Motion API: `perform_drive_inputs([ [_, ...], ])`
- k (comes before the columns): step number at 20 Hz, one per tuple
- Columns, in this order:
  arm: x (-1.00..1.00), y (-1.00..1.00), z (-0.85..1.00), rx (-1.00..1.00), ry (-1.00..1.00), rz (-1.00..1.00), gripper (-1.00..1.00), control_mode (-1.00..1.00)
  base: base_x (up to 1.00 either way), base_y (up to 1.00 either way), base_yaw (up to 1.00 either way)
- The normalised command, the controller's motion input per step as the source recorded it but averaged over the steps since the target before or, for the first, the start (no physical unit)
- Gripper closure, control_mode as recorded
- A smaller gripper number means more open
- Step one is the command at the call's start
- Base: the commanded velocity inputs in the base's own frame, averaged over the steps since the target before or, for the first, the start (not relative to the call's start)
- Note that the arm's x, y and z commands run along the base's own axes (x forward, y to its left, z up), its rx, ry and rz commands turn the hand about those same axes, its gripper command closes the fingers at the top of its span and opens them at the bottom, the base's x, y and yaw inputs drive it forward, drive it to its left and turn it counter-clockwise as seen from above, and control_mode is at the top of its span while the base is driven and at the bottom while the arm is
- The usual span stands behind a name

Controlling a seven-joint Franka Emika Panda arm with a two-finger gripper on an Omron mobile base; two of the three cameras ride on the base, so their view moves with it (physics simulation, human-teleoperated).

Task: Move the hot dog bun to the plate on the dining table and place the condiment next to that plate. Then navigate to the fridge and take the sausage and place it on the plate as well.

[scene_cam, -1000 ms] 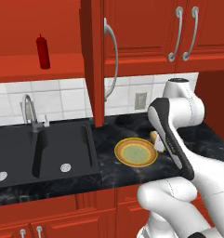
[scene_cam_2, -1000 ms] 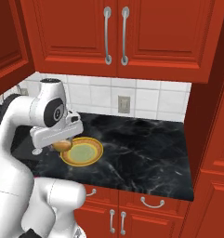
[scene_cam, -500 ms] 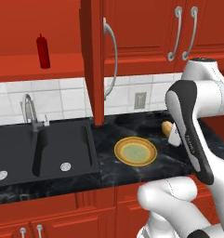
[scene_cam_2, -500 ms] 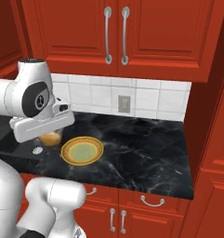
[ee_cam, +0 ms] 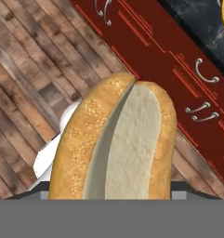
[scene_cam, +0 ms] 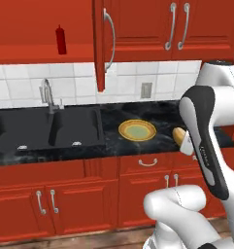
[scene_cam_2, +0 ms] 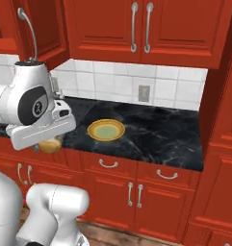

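Note:
My gripper (scene_cam: 185, 142) is shut on the hot dog bun (ee_cam: 118, 142), a tan split roll held over the wooden floor in front of the red cabinets. The bun (scene_cam: 178, 134) pokes out beside the hand at the counter's front edge, right of the yellow-rimmed plate, and in the right base view the bun (scene_cam_2: 50, 145) hangs under the hand. The condiment (scene_cam: 60, 40), a slim dark red bottle, stands on a shelf in the open upper cabinet above the sink. The plate, dining table, fridge and sausage are out of view.
A yellow-rimmed plate (scene_cam: 137, 130) lies on the black counter (scene_cam_2: 161, 134). A black sink (scene_cam: 50, 129) with a faucet (scene_cam: 47, 95) sits to its left. An open cabinet door (scene_cam: 103, 44) juts out above. Red drawers and cabinet doors (ee_cam: 187, 83) run below the counter.
The arm has swung the bun away from above the yellow-rimmed plate, out past the counter's front edge and higher. Both base views have shifted a little.

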Motion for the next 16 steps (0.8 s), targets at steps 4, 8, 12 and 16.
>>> perform_drive_inputs([
  [4, 0.00, 0.00, 0.00, 0.00, 0.00, 0.00, 1.00, 1.00, -0.52, 0.00, 0.55],
  [8, 0.00, 0.00, 0.00, 0.00, 0.00, 0.00, 1.00, 1.00, -0.33, 0.01, 0.59],
  [12, 0.00, 0.00, 0.00, 0.00, 0.00, 0.00, 1.00, 1.00, -0.18, 0.14, 0.61],
  [16, 0.00, 0.00, 0.00, 0.00, 0.00, 0.00, 1.00, 1.00, -0.05, 0.25, 0.54],
])
